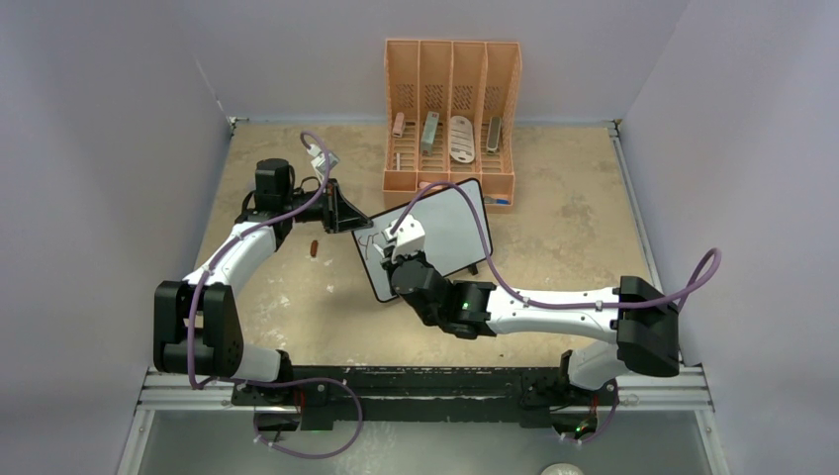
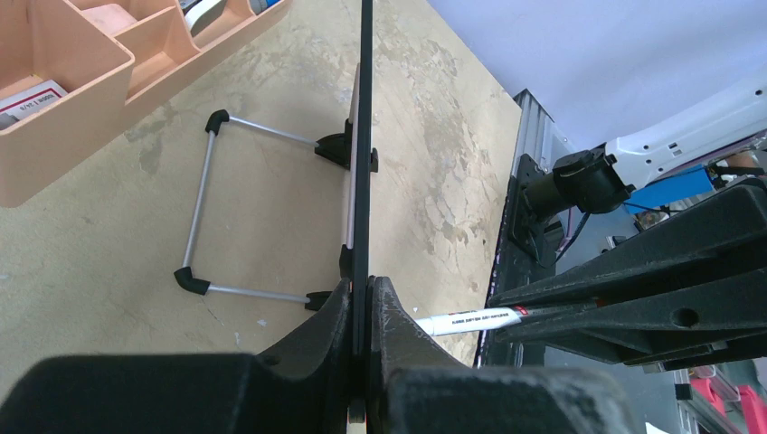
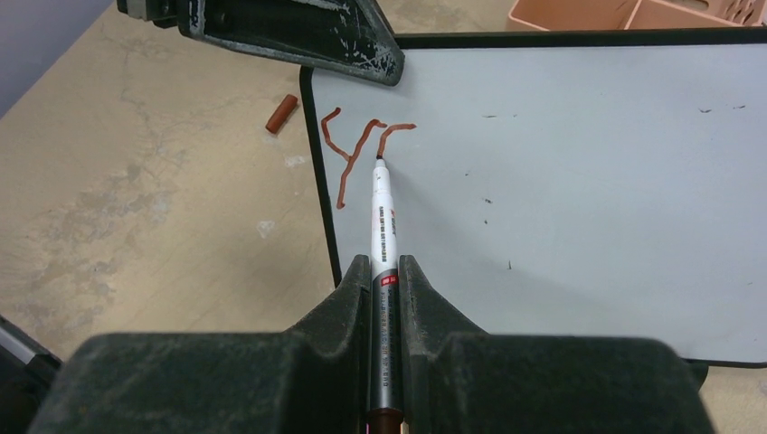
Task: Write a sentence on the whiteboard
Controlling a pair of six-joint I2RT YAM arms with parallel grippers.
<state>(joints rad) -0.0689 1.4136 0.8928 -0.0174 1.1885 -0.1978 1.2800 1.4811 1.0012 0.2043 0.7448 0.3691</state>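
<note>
The whiteboard [image 1: 450, 228] stands tilted on its wire feet in front of the orange organizer; it also shows in the right wrist view [image 3: 561, 181] and edge-on in the left wrist view [image 2: 364, 136]. My left gripper [image 2: 369, 298] is shut on the board's left edge, seen from above too [image 1: 348, 210]. My right gripper [image 3: 386, 271] is shut on a white and grey marker [image 3: 381, 217], whose tip touches the board. The sentence [image 3: 353, 149] is only a red-brown "y" and the start of a second letter at the board's top left.
The orange organizer [image 1: 451, 109] with several small items stands at the back. The red-brown marker cap [image 3: 281, 113] lies on the tan table left of the board, also seen from above [image 1: 314, 247]. Grey walls close in both sides.
</note>
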